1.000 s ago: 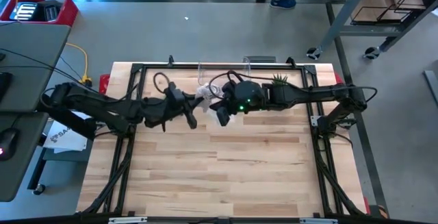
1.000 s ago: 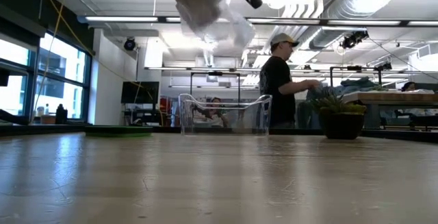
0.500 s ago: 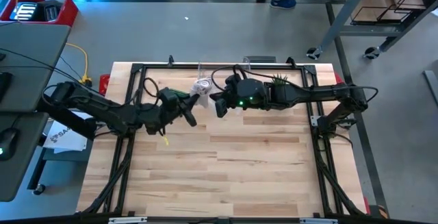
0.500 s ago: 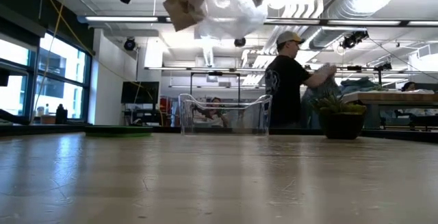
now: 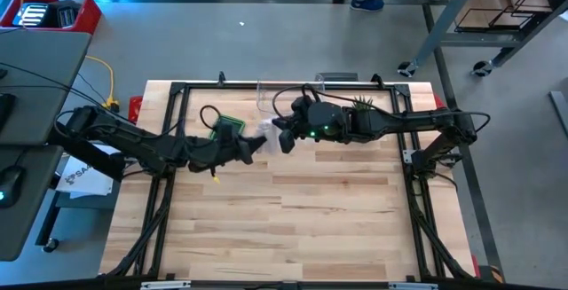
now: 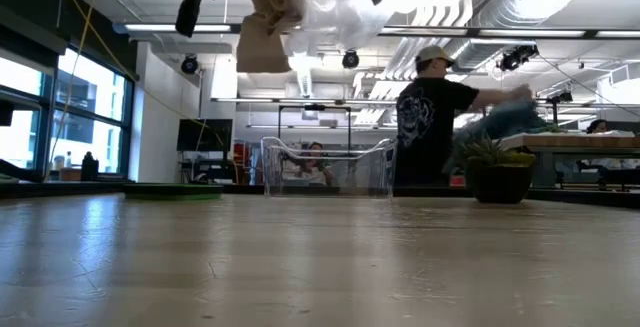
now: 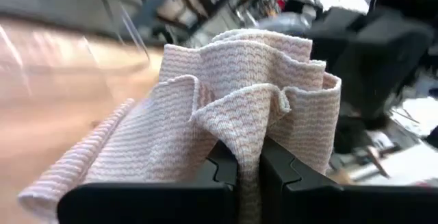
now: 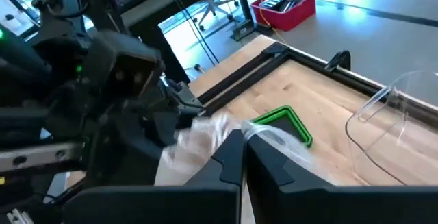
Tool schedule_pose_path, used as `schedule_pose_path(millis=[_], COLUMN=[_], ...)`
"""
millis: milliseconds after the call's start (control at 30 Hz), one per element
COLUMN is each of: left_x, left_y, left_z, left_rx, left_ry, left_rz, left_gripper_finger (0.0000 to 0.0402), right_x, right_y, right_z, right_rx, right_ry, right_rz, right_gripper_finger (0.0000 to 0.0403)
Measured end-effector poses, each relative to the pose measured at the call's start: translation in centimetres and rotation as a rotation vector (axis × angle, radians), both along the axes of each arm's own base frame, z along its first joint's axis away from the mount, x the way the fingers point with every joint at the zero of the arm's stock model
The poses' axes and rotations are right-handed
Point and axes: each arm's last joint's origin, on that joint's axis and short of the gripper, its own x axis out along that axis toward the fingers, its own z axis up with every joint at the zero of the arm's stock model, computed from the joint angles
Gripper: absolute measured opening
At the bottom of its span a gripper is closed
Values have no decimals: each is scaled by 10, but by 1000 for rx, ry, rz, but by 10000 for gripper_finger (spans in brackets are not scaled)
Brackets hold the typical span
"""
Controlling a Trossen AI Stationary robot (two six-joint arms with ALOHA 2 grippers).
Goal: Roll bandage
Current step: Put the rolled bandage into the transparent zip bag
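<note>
The left gripper (image 7: 248,172) has its jaws pressed together on a bunched fold of the bandage (image 7: 239,107), which fans out above the pinch in loose pleats. The right gripper (image 8: 243,157) has its jaws pinched on a clear plastic wrapper (image 8: 205,136), seemingly the bandage's packet. Both grippers meet high over the back of the worktop (image 5: 293,210), and in the low view bandage (image 6: 262,22) and wrapper (image 6: 340,12) hang together well above the wood.

The step in hand looks like drawing the bandage free of its wrapper so it can be rolled. To do it well, the two arms should pull apart slowly along one line, with both pinches firm, so the cloth slides out without snagging or tearing. The left grip sits on a crumpled bunch, not an end, so rolling will likely need the cloth laid flat on the worktop and regripped at one edge. A clear bin (image 5: 288,90) and a green item (image 5: 226,123) lie near below; keep the trailing cloth off them.
</note>
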Motion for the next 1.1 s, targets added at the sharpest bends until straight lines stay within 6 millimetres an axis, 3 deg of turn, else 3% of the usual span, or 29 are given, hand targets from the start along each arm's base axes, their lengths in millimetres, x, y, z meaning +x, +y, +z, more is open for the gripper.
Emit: schedule_pose_path(millis=[367,633,800,967,1100], left_x=[4,8,14,12,11], left_y=[10,20,16,5,-4], left_z=[-2,6,16,9,18], left_rx=[-42,62,159,128,244], left_ry=[15,-30,-133,-71,-137], left_rz=[-92,-115,-260,-379,-450], left_gripper_finger=[11,11,11,11,11], right_x=[11,19,18,18,16], right_y=[15,30,34,34,33], right_z=[-7,-5,-3,0,0], right_rx=[32,113,160,141,204], right_ry=[-36,-138,-145,-178,-159], right_rz=[91,163,186,195,198], right_gripper_finger=[0,0,0,0,0])
